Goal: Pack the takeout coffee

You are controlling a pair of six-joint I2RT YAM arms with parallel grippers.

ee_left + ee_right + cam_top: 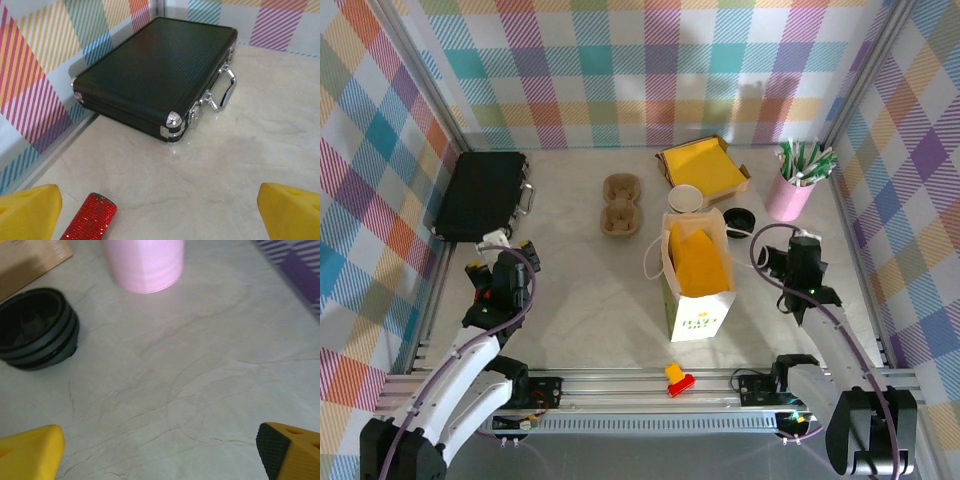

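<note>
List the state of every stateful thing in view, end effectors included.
briefcase: shut, lying flat
paper bag: upright, open
cup carrier: empty
cream cup: upright, no lid
black lids: stacked
pink cup: upright, holds sticks
left end effector: open, empty
right end effector: open, empty

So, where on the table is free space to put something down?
The widest bare patch lies left of the paper bag, in front of the cup carrier. A smaller one lies in front of the pink cup. Crowded: back right, around the box and black lids.
</note>
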